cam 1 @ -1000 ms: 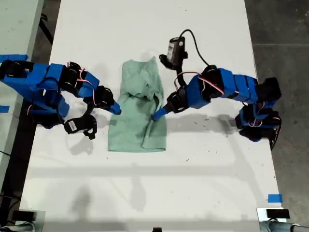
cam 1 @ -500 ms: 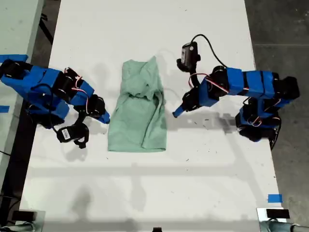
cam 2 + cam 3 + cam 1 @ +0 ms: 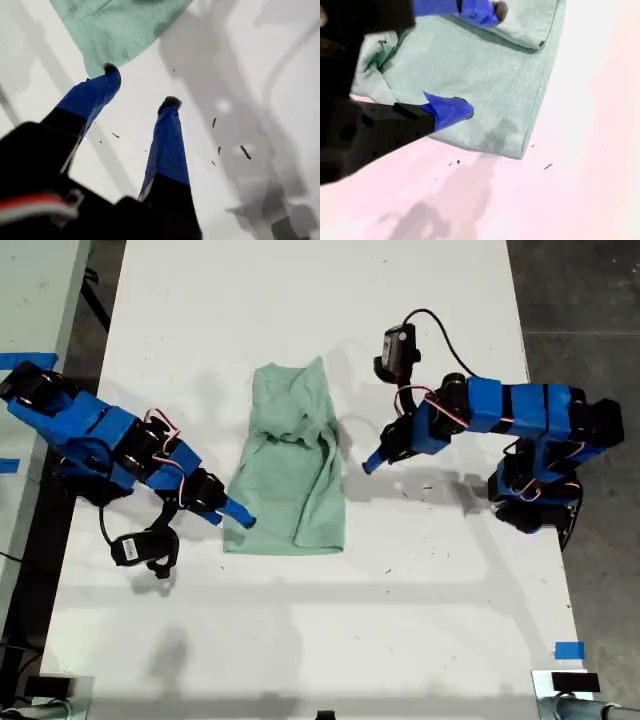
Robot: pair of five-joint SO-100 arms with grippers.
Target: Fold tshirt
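Observation:
The tshirt (image 3: 290, 470) lies folded into a long narrow pale green strip in the middle of the white table (image 3: 300, 640), rumpled toward its far end. My first gripper (image 3: 370, 463) is on the exterior view's right, open over bare table just off the shirt's edge (image 3: 125, 30); its fingertips (image 3: 111, 70) hold nothing. On the exterior view's left, my second gripper (image 3: 238, 518) is at the shirt's near corner. My second gripper (image 3: 470, 60) is open, with its fingertips (image 3: 452, 110) spread over the cloth (image 3: 485, 65) near the hem.
Small dark specks (image 3: 217, 150) dot the table beside my first gripper. A black cable (image 3: 430, 330) arcs above the arm on the exterior view's right. Blue tape (image 3: 568, 650) marks the table's near corner on that side. Grey floor borders the table.
My first gripper has pulled back off the shirt toward the exterior view's right. My second gripper has swung from beside the shirt's middle down to its near corner.

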